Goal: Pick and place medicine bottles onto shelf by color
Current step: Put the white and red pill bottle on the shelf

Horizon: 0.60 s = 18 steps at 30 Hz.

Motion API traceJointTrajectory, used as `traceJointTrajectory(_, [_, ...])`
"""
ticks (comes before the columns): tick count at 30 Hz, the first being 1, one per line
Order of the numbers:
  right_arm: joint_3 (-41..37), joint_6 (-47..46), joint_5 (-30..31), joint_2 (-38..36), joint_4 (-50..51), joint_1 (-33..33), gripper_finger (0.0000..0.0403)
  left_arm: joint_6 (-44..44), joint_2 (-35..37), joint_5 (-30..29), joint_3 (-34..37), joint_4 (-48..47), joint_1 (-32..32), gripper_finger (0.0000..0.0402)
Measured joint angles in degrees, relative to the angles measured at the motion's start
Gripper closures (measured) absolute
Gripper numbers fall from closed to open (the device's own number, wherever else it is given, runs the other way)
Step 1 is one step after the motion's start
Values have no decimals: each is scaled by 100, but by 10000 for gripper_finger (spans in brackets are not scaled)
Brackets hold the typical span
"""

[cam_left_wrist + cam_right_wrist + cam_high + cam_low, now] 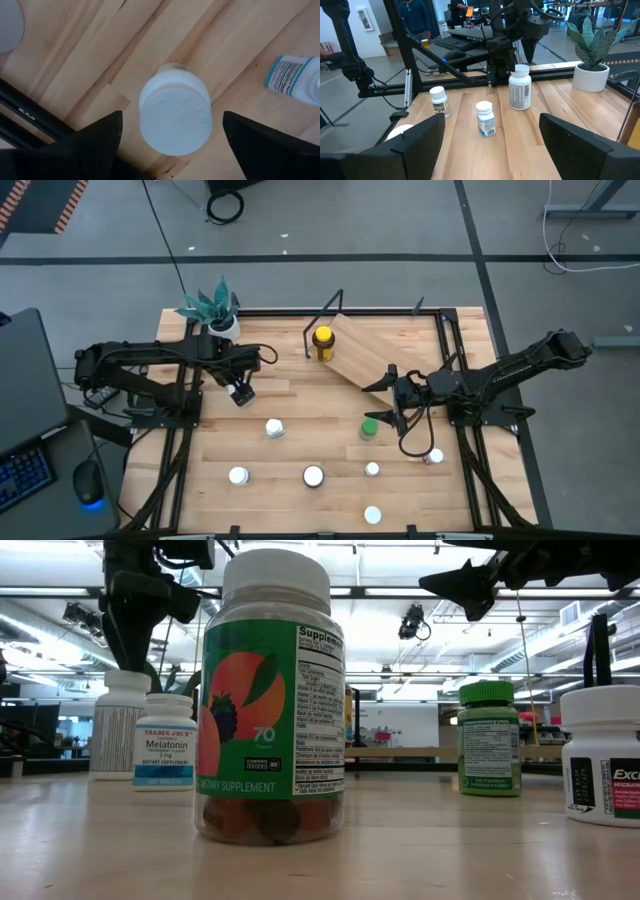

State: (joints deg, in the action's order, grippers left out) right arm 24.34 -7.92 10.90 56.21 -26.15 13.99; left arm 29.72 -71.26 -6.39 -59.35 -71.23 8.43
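My left gripper [238, 388] is open, pointing down over a white-capped bottle [175, 112] that stands upright on the table. Its fingers [100, 140] are above the cap without touching it. This bottle also shows in the right wrist view [520, 90]. My right gripper [384, 415] is open and empty, well above a green-capped bottle [369, 428] standing on the table. An amber bottle with a yellow cap [322, 342] stands at the left end of the tilted wood shelf [385, 350]. Other white-capped bottles [273, 428] stand on the table.
Several bottles stand toward the near edge [238, 475] [313, 476] [372, 469] [373, 515], with a pinkish one [433, 456] at the right. A potted plant [215, 308] stands at the far left corner. Black frame rails [180, 440] run along the table's sides.
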Motion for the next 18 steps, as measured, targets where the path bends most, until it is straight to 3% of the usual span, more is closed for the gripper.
traceJointTrajectory(10, [0, -2, 0, 0, 0, 1, 70, 2, -9, 126, 734, 383, -94, 51])
traceJointTrajectory(18, [0, 9, 0, 0, -128, -132, 71, -65, -9, 168, 761, 442, -90, 51])
